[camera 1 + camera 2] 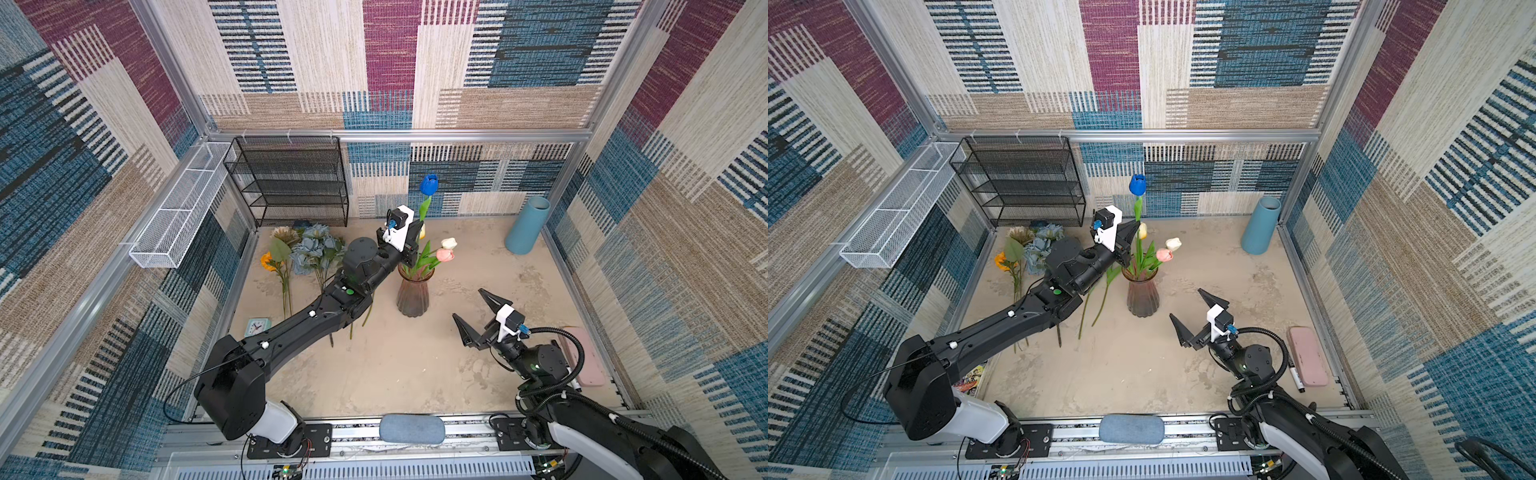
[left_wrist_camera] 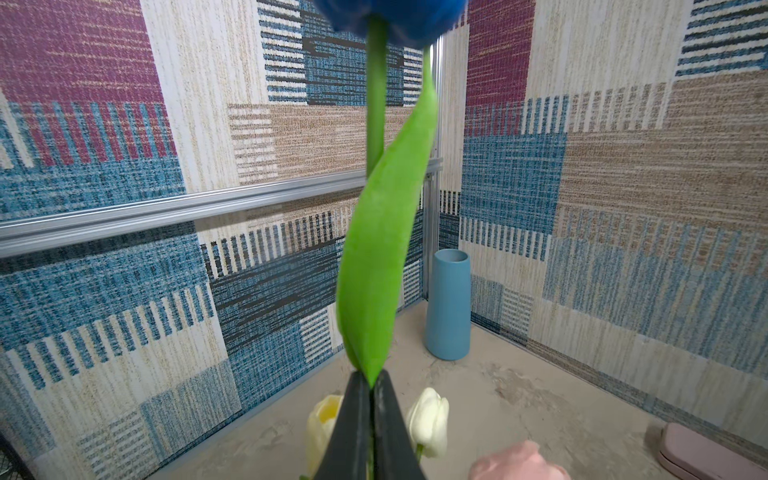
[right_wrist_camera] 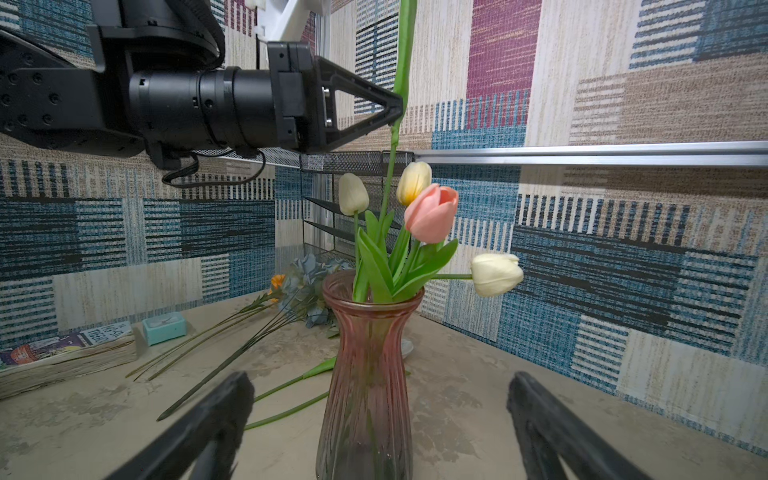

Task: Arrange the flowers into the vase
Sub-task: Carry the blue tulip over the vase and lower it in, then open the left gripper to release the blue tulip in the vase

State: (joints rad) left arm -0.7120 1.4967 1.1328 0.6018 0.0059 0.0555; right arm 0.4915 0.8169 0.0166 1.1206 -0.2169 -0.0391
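Surface: the tabletop (image 1: 395, 365) we've got here is beige and mottled with darker blotches, kinda like worn stone.
Room: the walls (image 1: 390, 62) on all three sides are a woven patchwork of blue, maroon, cream and tan blocks, with an aluminium rail (image 1: 457, 135) across the back.
Back left: a black mesh shelf (image 1: 291, 183) stands against the back wall, and a white mesh basket (image 1: 178, 216) hangs along the left wall.
Back right: a tall blue cylinder (image 1: 528, 226) sits upright in the corner, well apart from the rest.
Right edge: a pink case (image 1: 1308, 355) lies flat with a marker (image 1: 1296, 378) just beside it.
Left edge: a little teal clock (image 1: 257, 326), and a book (image 3: 66, 340) near it.
Mid-table: the vase (image 1: 413, 295) is pinkish ribbed glass, upright, with white, pink and yellow tulips (image 3: 432, 212) in it.
Left gripper (image 2: 371, 382): pinched tight on the stem of the blue tulip (image 1: 429, 185), right above the vase. The bloom stands high and the stem runs down into the leaves at the vase mouth; we can't see its lower end.
Right gripper (image 1: 468, 304): jaws spread wide with nothing between them, low over the tabletop to the right of the vase and facing it.
Loose flowers: a dusty-blue bunch (image 1: 313, 249), a beige bloom (image 1: 284, 235) and an orange bloom (image 1: 268, 262) lie in front of the shelf, partly under the left arm (image 1: 291, 328).
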